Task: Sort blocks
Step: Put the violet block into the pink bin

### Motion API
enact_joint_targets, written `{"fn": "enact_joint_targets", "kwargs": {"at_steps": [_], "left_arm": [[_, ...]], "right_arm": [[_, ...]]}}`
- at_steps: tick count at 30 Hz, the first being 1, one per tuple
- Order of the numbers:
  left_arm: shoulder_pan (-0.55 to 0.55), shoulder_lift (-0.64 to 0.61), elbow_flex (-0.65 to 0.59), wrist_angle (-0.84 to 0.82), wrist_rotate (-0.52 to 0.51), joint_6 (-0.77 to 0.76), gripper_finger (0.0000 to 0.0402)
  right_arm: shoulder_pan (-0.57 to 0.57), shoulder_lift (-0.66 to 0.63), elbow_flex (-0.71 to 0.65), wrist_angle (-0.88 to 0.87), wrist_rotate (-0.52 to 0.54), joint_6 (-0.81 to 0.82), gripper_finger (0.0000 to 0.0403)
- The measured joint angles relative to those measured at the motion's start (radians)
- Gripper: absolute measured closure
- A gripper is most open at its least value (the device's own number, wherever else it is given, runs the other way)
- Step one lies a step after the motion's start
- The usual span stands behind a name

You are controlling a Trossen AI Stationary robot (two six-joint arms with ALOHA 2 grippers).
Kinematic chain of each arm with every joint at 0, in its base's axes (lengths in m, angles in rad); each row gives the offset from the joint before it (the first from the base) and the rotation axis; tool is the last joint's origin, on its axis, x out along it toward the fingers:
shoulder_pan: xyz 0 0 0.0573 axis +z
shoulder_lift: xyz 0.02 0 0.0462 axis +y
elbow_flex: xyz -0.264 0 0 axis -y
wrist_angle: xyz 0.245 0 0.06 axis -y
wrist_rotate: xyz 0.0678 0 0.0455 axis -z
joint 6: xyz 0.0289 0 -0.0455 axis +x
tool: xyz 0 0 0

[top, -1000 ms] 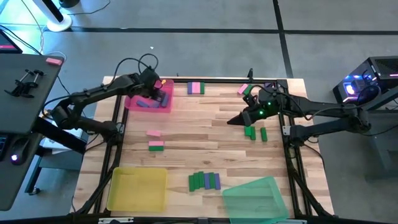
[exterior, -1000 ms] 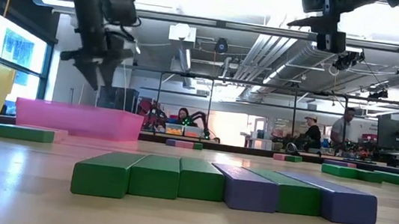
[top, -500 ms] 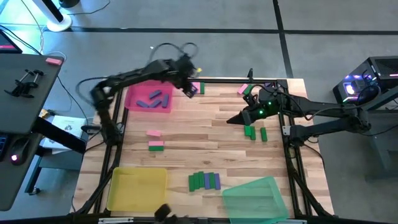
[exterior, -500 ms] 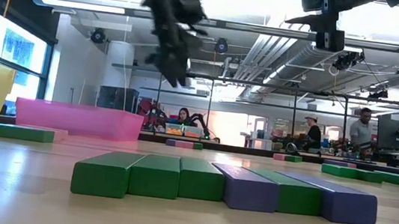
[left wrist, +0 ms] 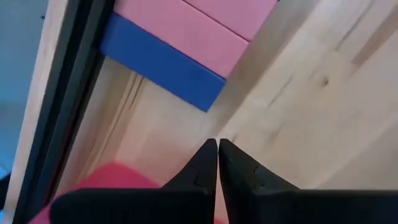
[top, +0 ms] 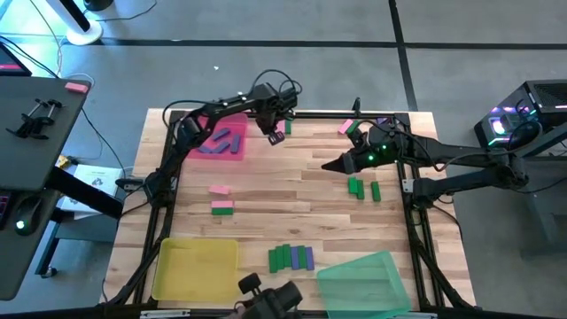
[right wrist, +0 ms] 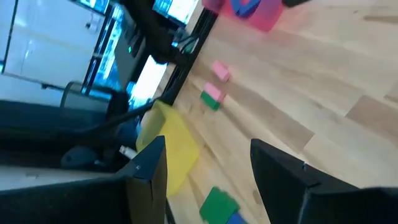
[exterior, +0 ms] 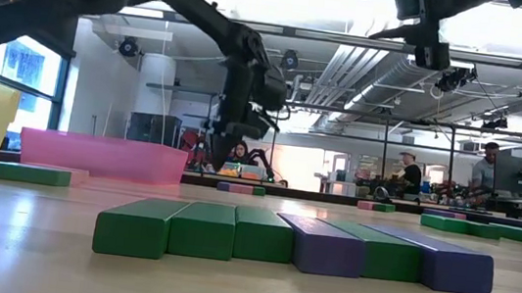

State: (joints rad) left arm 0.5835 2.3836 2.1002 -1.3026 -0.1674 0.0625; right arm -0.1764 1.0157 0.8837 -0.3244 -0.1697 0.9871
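Small blue bar-shaped block [left wrist: 163, 63] just beyond left hand [left wrist: 217, 148]; hand closed, empty, hovering over wooden worktop [left wrist: 311, 112].

No writing, label, brand mark, number or sign can be read in any of the views, neither on the blocks [top: 291, 257], nor on the trays, nor in the room behind the bench [top: 292, 195].

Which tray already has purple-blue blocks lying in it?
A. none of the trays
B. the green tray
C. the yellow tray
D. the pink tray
D: in the high view the pink tray at the table's far left corner holds purple-blue blocks, while the yellow tray and the green tray show none.
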Motion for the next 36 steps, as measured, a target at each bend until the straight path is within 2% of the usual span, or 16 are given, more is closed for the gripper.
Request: {"fn": "enact_joint_targets", "kwargs": {"at_steps": [11, 17, 25, 36], "left_arm": [[0.013, -0.003, 0.002, 0.101, 0.003, 0.163, 0.0401], [0.046, 0.013, -0.003, 0.115, 0.011, 0.148, 0.0401], [0.055, 0.027, -0.002, 0.154, 0.073, 0.227, 0.0401], [0.042, 0.065, 0.002, 0.082, 0.084, 0.206, 0.0401]], "right_arm": [[0.0, 0.0, 0.0, 0.0, 0.004, 0.0, 0.0233], [0.0, 0.0, 0.0, 0.0, 0.004, 0.0, 0.0233], [0.0, 0.0, 0.0, 0.0, 0.011, 0.003, 0.0233], [0.0, 0.0, 0.0, 0.0, 0.012, 0.001, 0.0233]]}}
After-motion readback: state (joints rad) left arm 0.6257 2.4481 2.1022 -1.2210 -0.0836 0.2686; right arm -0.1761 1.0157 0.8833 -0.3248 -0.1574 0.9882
